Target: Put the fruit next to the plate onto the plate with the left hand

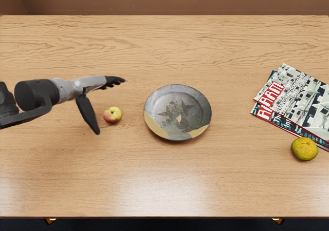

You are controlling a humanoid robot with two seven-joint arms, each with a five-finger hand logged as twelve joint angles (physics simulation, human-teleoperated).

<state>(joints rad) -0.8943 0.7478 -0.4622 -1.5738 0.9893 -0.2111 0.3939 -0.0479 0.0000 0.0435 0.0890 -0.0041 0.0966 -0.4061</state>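
One broad wooden table fills nearly the whole head view, its grain running from 9 o'clock to 3 o'clock. The left arm comes in from the 9 o'clock edge, a dark cylindrical joint followed by a grey forearm whose long axis points toward 3 o'clock. At its end the left hand is spread wide and holds nothing: the dark fingers stretch straight out toward 3 o'clock, while the thumb hangs away from them toward 5 o'clock, its tip near the fruit but apart from it. A fanned stack of magazines lies near the 3 o'clock edge, tilted so that its long side runs from 10 o'clock to 4 o'clock. The plate, round and grey with a dark motif and a tan patch at its 7 o'clock rim, sits at the centre of the table. A yellow-green citrus fruit rests at 6 o'clock of the magazines, touching or just beside their lower edge and well apart from the plate. The apple, red on its 9 o'clock side and yellow on its 3 o'clock side, lies on the table at 9 o'clock of the plate, near it yet not touching. It is close to round, so no long axis shows, and its stem is too small to tell which way it points.
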